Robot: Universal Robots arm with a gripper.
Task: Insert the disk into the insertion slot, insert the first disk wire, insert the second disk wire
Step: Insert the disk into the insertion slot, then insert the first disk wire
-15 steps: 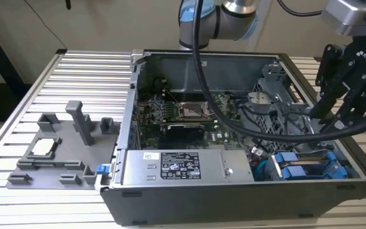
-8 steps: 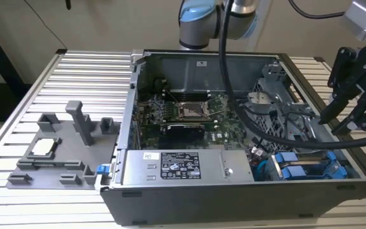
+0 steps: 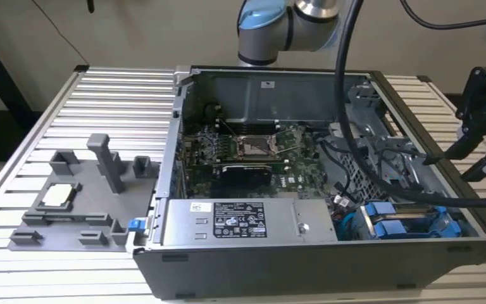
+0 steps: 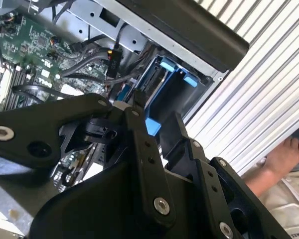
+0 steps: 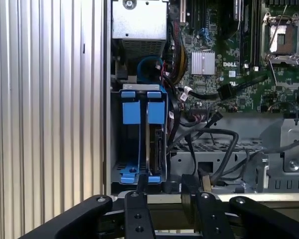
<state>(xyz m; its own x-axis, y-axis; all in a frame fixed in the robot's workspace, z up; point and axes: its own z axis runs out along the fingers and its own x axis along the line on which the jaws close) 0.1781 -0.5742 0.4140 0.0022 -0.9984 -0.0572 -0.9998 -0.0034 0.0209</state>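
Exterior view: my gripper point(image 3: 467, 158) hangs just off the case point(image 3: 311, 259), on that view's right. First wrist view: fingers point(image 5: 137, 214) apart, empty; disk point(image 5: 155, 112) already in the slot point(image 5: 115, 149). I'd stay square, clear of the loose cables point(image 5: 224, 133). Second wrist view: same open gap.

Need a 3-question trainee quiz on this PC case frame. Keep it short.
1. True or false: the gripper holds the disk.
2. Fill in: the power-supply box lies to the exterior view's ___ of the disk.
3. The disk sits: A) in the insertion slot B) in the gripper C) on the power-supply box.
Key: 1 false; 2 left; 3 A.
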